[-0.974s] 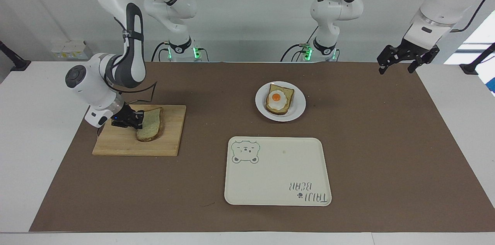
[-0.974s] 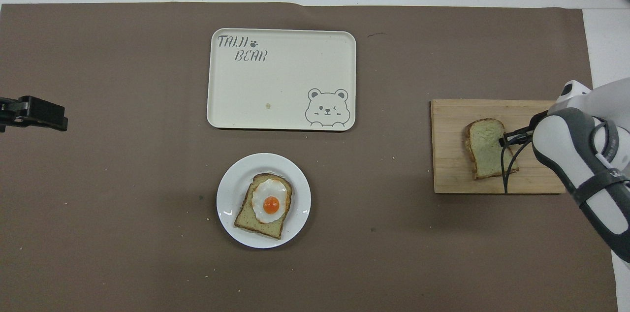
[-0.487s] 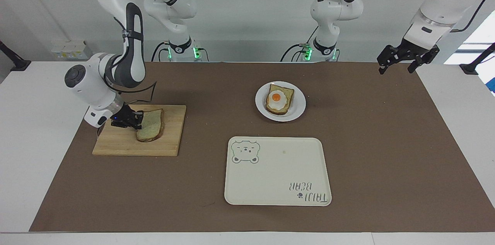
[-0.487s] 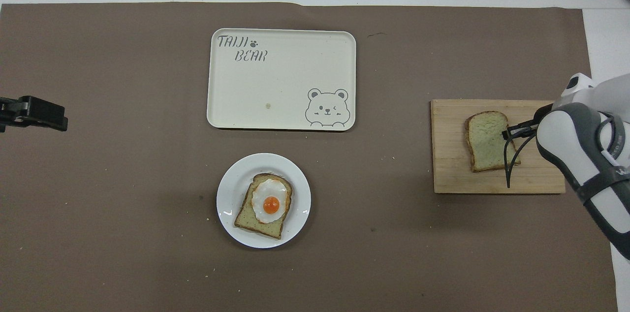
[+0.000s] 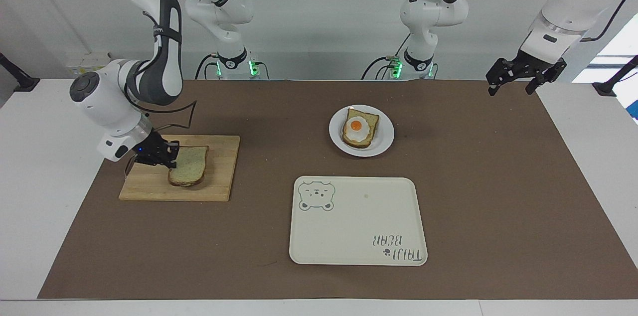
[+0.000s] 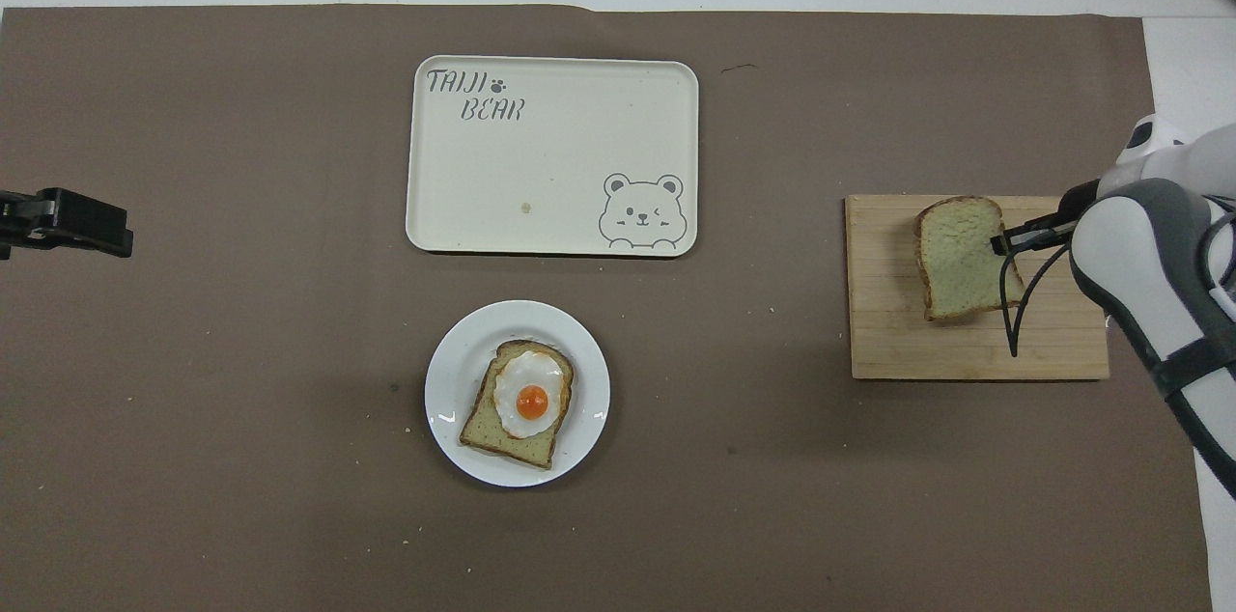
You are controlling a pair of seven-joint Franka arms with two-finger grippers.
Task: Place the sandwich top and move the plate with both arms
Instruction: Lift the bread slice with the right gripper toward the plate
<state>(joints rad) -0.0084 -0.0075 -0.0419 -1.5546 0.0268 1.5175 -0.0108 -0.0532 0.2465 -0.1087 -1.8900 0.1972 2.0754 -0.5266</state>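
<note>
right claw clamping the pale speckled bread slice by its crust edge, hanging over the wooden cutting board. left claw waiting, fingers apart. thin edge pinch: slice may be sagging or slipping before reaching the round white plate toward the left arm's end.

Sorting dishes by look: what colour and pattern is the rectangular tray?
The tray is cream, with a grey bear drawing and "TAIJI BEAR" lettering, clearest in the overhead view.
</note>
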